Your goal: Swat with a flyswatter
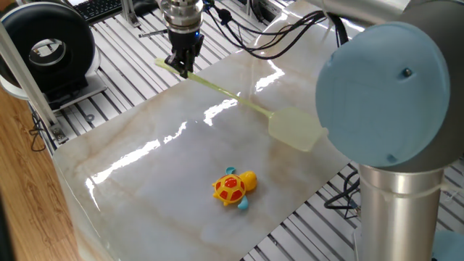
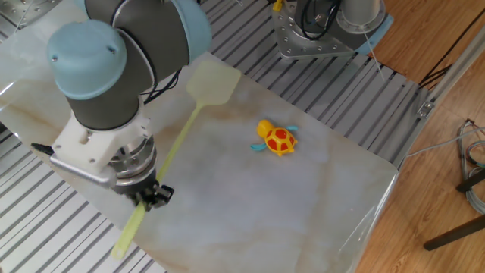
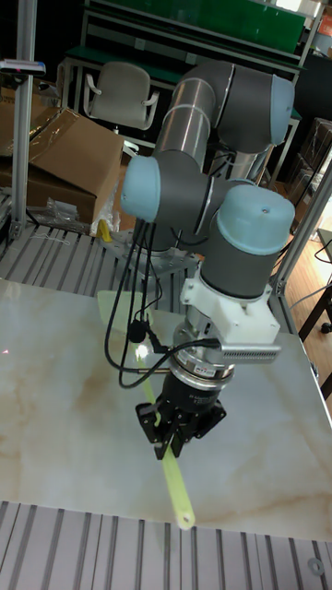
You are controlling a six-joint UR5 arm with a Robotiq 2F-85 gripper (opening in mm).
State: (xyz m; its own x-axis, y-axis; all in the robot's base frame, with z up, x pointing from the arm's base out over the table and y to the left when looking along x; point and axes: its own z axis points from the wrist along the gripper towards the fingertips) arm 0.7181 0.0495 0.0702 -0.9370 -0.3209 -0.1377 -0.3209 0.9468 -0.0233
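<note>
my gripper clamped on the swatter handle near its butt, head raised over the worktop far side | light, whippy plastic; this grip gives most swing | turtle lies apart | head height above slab unclear

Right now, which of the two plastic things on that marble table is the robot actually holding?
The pale yellow-green flyswatter: the hand is shut on its thin handle. The orange-and-yellow turtle toy lies alone on the table, untouched.
</note>
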